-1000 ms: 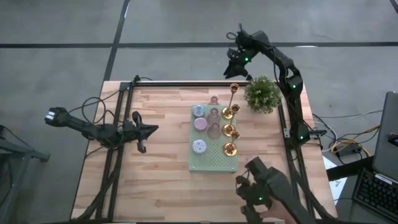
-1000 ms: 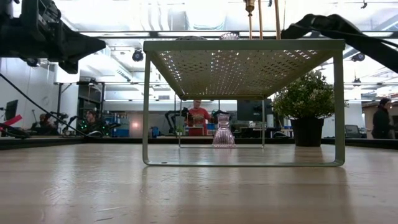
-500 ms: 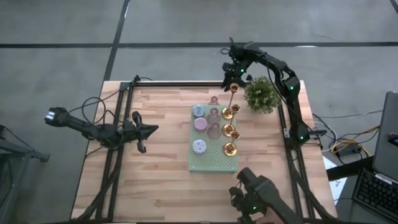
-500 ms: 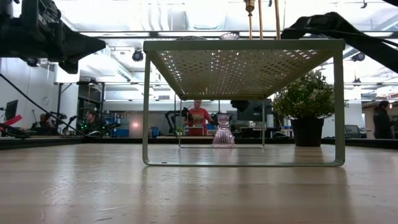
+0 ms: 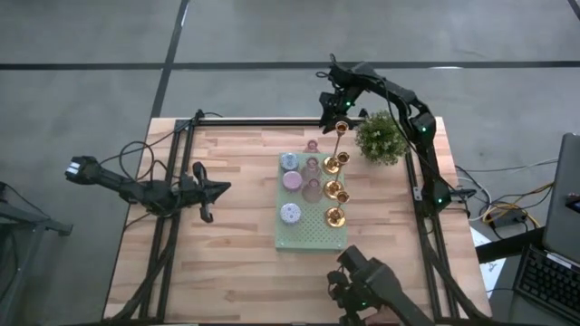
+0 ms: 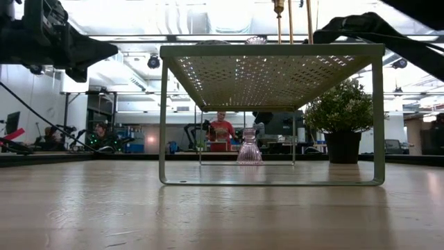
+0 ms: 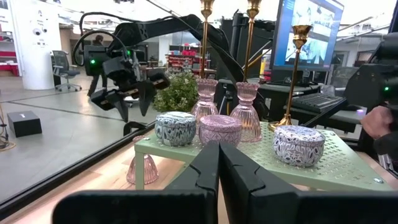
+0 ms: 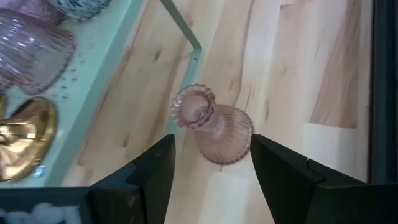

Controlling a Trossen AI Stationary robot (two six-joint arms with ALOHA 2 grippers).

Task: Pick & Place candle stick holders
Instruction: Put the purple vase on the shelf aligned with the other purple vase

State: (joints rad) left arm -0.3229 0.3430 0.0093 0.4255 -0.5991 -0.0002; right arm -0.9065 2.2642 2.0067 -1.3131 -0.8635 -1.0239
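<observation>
Right gripper [image 5: 333, 101], upper centre of the high view, hangs part open and empty above a pink glass holder [image 8: 214, 126] on the table [image 5: 236, 226], beside the green stand [image 5: 308, 231]; left gripper [image 5: 217, 189] waits closed at left

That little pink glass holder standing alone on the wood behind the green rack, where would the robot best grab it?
Probably at the narrow neck just under the frilled rim of the pink glass holder, coming straight down. It stands upright and flares below, and the right gripper hovers open above it.

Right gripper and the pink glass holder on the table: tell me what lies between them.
Nothing. In the right wrist view the open right gripper hangs directly above the pink glass holder, with the green stand beside it.
</observation>
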